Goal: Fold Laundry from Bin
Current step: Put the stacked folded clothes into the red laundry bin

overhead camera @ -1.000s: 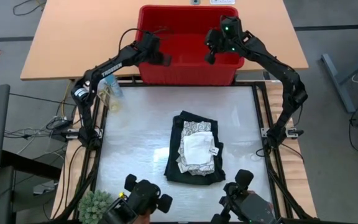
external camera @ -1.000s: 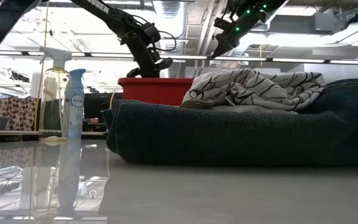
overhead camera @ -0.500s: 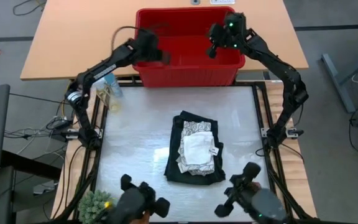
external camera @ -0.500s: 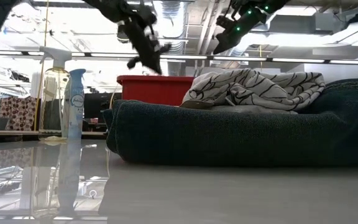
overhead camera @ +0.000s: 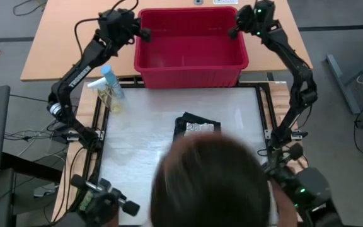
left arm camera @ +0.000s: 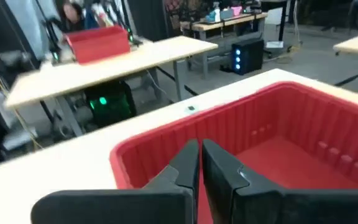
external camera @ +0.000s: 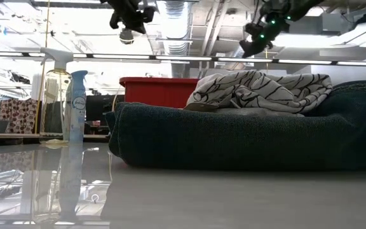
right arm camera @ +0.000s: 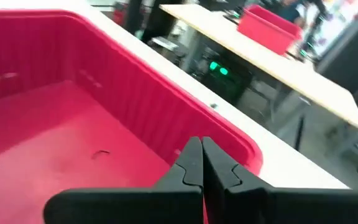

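Note:
The red bin [overhead camera: 191, 69] stands at the table's far edge; its inside [left arm camera: 278, 155] shows in both wrist views. My left gripper [overhead camera: 144, 35] is shut and hangs high by the bin's left rim. My right gripper [overhead camera: 234, 31] is shut too, high by the right rim [right arm camera: 229, 134]. The laundry lies stacked mid-table: a dark garment [external camera: 234, 137] flat on the table, with a leaf-patterned cloth [external camera: 259, 89] resting on top of it. In the high view only the stack's far end [overhead camera: 198, 123] shows.
A person's head [overhead camera: 210, 183] leans over the near half of the table and hides most of the stack from above. Two spray bottles [overhead camera: 109, 88] stand at the far left, also seen in the low view [external camera: 76, 105]. A wooden table [overhead camera: 74, 44] lies behind the bin.
My left gripper has risen out of the bin and swung toward its left rim, tipping up to near level. My right gripper has swung toward the bin's right rim. Both stay shut. A person's head has come in over the near part of the table.

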Available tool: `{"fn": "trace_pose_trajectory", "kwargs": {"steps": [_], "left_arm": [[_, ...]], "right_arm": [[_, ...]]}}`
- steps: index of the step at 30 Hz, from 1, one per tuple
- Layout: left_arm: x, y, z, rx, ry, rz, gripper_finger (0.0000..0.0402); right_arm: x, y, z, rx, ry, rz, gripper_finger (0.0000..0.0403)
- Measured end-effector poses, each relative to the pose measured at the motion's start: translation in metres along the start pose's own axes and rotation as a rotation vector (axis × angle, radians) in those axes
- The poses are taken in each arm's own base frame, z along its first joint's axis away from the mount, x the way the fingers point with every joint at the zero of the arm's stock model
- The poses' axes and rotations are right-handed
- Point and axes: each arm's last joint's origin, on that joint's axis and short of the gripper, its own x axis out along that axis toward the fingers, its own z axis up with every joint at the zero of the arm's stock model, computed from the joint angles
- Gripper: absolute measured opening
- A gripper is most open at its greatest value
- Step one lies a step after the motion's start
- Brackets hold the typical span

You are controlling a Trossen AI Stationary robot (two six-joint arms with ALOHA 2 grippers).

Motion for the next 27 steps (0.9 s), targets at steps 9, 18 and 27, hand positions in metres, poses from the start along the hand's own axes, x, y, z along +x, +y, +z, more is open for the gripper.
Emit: {"fn": "trace_pose_trajectory", "kwargs": {"steps": [9, 18, 27], "left_arm": [[0.031, 0.026, -0.006, 0.193, -0.076, 0.126, 0.0009], [0.088, 0.044, -0.041, 0.089, -0.126, 0.02, 0.0009], [0.137, 0.052, -0.103, -0.231, 0.051, -0.202, 0.0009]], "right_arm": [[-0.006, -0.035, -0.016, 0.103, -0.035, 0.086, 0.0018], [0.025, -0.032, -0.029, 0.291, -0.1, 0.229, 0.0018], [0.089, 0.018, -0.071, 0.39, 0.057, 0.39, 0.0018]]}}
